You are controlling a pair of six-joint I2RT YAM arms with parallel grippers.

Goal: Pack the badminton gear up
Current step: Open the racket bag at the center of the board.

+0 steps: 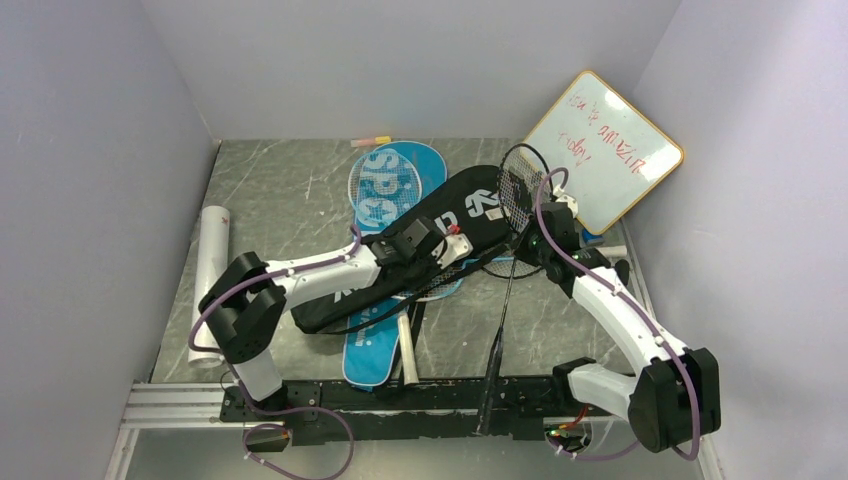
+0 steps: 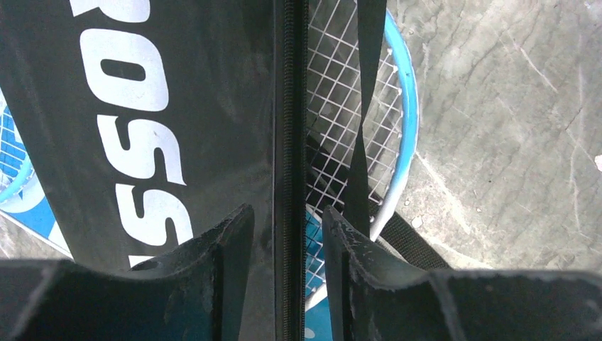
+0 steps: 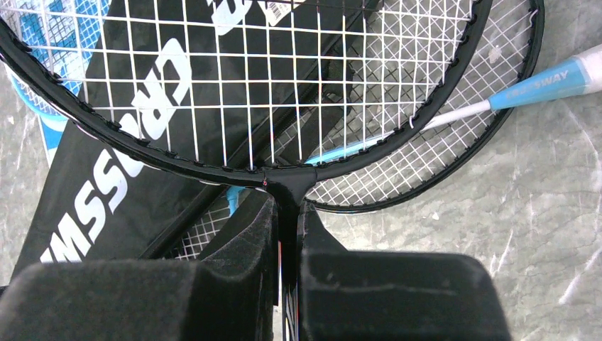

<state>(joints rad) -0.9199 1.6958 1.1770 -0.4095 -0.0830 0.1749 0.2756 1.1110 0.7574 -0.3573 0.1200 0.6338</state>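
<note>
Gripping check: left jaws stand part open astride the zipped edge of the black bag (image 2: 142, 142), not yet pinching it; right jaws are clamped on the black racket (image 3: 287, 186) at its throat.
Where things lie: the black bag lies slantwise over the blue bag (image 1: 425, 165) and a blue racket (image 2: 408, 142) on the bench (image 1: 290, 190); the held racket's head hangs over the black bag's wide end.
Risk, left: closing on both layers would likely hold the mouth shut; the black strap (image 2: 369, 71) beside one finger could get nipped.
Risk, right: the thin throat may twist in the grip; strings could snag on the zip.
</note>
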